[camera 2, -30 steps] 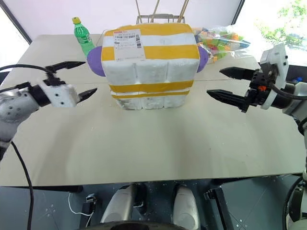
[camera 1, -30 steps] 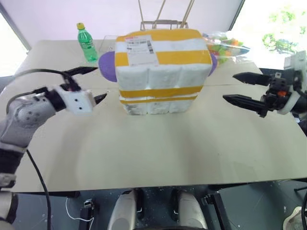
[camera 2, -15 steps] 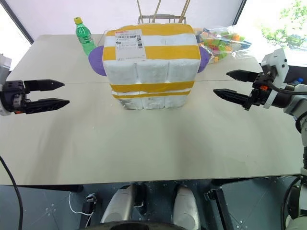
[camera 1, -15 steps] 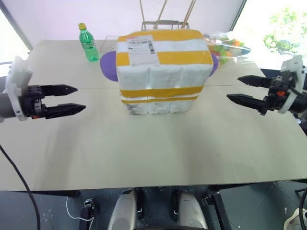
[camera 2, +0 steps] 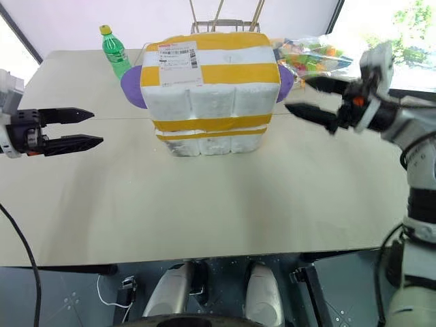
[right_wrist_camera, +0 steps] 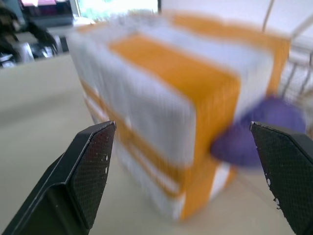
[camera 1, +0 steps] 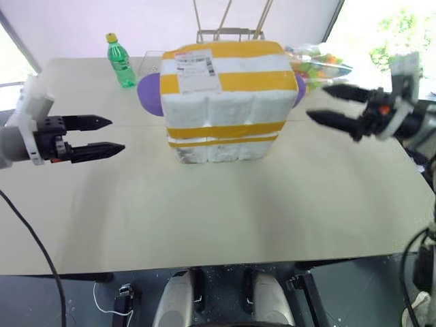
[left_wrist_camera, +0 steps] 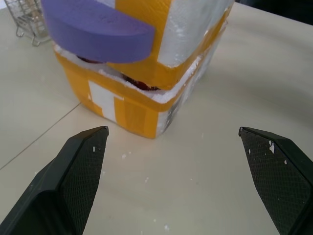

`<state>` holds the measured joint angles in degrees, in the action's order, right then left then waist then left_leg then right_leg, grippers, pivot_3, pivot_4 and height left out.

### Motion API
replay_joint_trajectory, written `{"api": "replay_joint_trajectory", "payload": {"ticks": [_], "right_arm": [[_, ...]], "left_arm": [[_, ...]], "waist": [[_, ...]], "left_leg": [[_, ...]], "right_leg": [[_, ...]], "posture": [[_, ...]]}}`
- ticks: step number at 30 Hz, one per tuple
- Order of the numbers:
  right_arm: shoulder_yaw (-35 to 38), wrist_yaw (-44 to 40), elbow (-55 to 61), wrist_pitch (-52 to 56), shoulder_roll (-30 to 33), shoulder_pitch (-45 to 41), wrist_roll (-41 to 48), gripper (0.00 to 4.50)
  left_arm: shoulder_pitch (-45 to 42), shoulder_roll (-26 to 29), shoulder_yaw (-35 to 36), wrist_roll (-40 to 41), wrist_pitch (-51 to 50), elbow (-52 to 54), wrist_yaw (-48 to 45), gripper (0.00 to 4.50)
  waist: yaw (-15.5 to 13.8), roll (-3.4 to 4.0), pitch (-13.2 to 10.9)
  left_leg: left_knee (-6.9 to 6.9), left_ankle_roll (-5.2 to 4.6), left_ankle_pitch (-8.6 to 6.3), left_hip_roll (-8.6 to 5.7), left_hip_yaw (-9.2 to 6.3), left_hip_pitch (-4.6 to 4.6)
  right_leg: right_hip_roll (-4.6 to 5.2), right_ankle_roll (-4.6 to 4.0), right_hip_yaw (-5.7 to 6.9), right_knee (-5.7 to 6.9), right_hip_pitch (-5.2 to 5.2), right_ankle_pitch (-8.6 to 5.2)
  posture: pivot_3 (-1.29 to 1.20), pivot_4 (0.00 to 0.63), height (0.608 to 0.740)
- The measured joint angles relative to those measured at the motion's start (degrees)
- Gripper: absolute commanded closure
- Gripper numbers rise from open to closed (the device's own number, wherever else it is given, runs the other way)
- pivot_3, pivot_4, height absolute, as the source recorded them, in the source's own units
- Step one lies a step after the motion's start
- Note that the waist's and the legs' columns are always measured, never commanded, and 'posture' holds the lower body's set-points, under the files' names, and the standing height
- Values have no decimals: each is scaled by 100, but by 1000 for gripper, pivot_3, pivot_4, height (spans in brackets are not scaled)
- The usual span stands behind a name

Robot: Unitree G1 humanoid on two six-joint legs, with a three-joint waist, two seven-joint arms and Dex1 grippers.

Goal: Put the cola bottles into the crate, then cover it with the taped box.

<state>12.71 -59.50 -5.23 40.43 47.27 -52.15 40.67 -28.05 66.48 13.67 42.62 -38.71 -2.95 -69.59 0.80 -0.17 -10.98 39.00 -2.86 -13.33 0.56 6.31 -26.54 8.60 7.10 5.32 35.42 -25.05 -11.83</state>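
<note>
The taped box (camera 1: pixel 221 95) sits mouth-down on top of the crate (camera 1: pixel 225 148) in the middle of the table (camera 1: pixel 225 211), so the crate shows only as a low white band with yellow tape under the box's lower edge. That stacking looks like the finished cover step: the box hides the wells, and the cola bottles cannot be seen from above, though the left wrist view shows a dark reddish sliver in the seam (left_wrist_camera: pixel 142 84) between box and crate, possibly bottle caps. The left gripper (camera 1: pixel 102 135) hangs well to the left of the box, its fingers spread and empty; the right gripper (camera 1: pixel 337 105) hovers just beside the box's right end, also spread and holding nothing. Behind the box stand a green bottle (camera 1: pixel 120 61) and a wire rack (camera 1: pixel 228 30).
</note>
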Motion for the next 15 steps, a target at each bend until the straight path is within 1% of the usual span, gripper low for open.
{"api": "replay_joint_trajectory", "payload": {"ticks": [2,4,6,9,10,13,15], "right_arm": [[-337,-78,-426,-30,-367,-1042,-106,0],[-749,-191,-828,-313,-746,-1632,-421,0],[-1201,-241,-1543,-742,-1202,-1952,-912,0],[-1625,-89,-2847,-1409,-1966,-2273,-1577,0],[-1684,8,-3324,-1672,-2248,-2443,-1775,0],[-1659,297,-4378,-2366,-2837,-2990,-2104,0],[-1567,460,-4954,-2714,-3077,-3379,-2213,0]], "left_arm": [[-68,-94,27,31,-93,61,22,35],[-176,-205,58,112,-191,176,92,35],[-228,-252,91,184,-309,218,152,35],[-155,-266,163,190,-374,350,211,35],[-90,-268,217,198,-402,416,216,35],[24,-282,380,267,-489,502,239,35],[60,-284,449,302,-547,576,262,35]], "waist": [[42,0,0],[43,-13,8],[42,-14,9],[36,-13,7],[39,-11,6],[46,-10,4],[45,-10,4]], "left_leg": [[-1,5,-4,4,4,4],[-5,10,-7,8,3,6],[-4,11,-7,6,10,4],[-2,10,-7,3,15,-4],[-2,11,-6,3,15,-7],[-4,14,-5,4,14,-14],[-5,16,-4,4,12,-13]], "right_leg": [[-3,0,0,4,-1,0],[-10,-2,3,3,1,-1],[-9,-1,3,0,0,-1],[-6,0,2,2,-5,0],[-6,-1,2,6,-10,0],[-9,-1,2,27,-22,-1],[-11,-1,3,27,-19,-1]], "posture": [[0,150,736],[0,150,736],[0,150,736],[0,150,736],[0,150,736],[0,150,736],[0,150,736]]}}
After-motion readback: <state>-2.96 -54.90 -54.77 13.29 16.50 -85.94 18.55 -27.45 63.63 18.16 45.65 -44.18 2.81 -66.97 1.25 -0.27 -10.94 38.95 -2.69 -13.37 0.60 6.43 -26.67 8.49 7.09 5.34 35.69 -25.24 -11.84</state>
